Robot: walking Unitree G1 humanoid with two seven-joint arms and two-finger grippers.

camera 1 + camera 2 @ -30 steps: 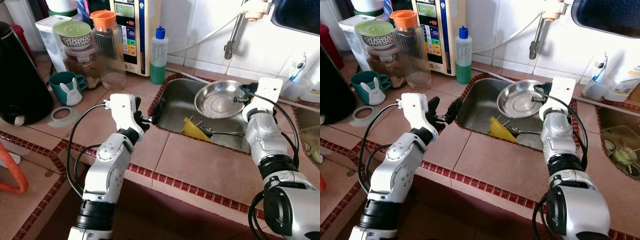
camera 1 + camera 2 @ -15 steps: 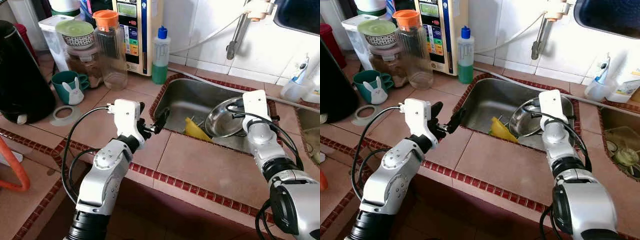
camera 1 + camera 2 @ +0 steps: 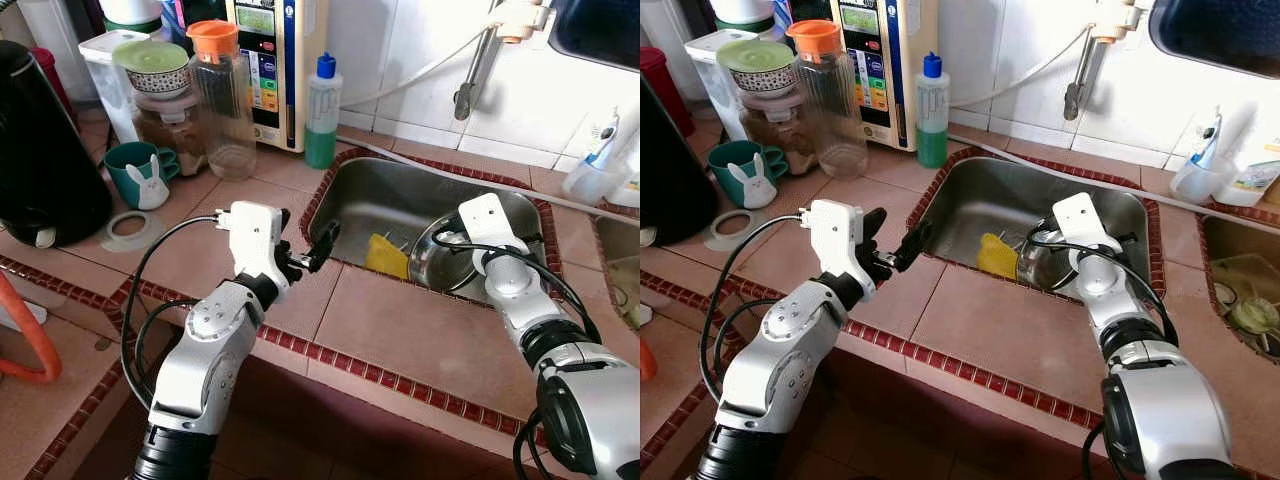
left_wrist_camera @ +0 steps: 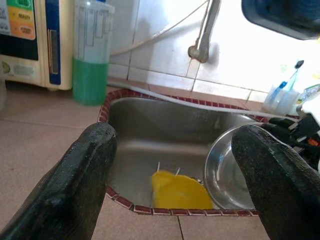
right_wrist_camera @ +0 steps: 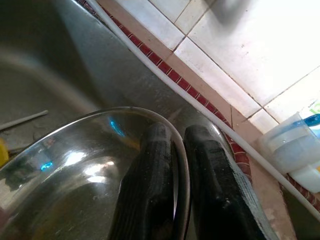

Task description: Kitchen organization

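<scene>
terracotta-tiled counter (image 3: 400,330), red-brick trim, steel sink (image 3: 385,205); white-tiled wall. labels unreadable. left claw (image 4: 172,175) apart; right claw (image 5: 177,165) clamped on steel bowl (image 5: 75,170).

Scene is lit evenly by soft daylight; head views are rendered sharp, w/ slight bowing at edges. Wall tiles (image 4: 165,55) beyond the left gripper's fingers (image 4: 75,185) are washed out. Glare spots are seen on the steel bowl (image 5: 75,170) beside the right gripper's fingers (image 5: 150,195), which are blurred.

No legible text found. The appliance (image 3: 268,60) by the wall carries a coloured label panel, its print too small to read.
</scene>
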